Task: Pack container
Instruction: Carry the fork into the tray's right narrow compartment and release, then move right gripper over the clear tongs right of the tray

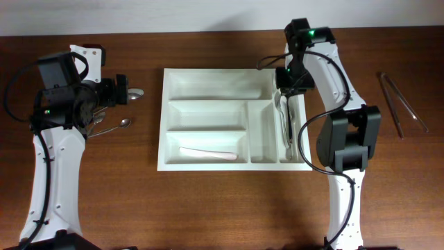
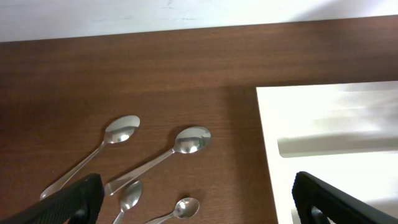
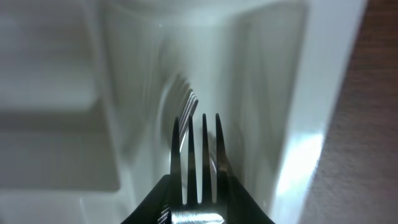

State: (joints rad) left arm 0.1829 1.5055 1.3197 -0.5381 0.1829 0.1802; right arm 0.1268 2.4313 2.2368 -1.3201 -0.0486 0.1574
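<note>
Fingers (image 3: 149, 204) of your right arm are letting go of a fork (image 3: 202, 149), tines forward, over the rightmost narrow compartment of the container (image 1: 208, 70), which is sitting at the middle of the counter (image 1: 208, 208). Your left fingers (image 2: 78, 198) are gaping wide above loose spoons (image 2: 189, 140). Releasing askew is risking the fork catching the wall or cutlery (image 1: 287, 128) lying inside.

No readable text, label, brand, number or sign in any view.
</note>
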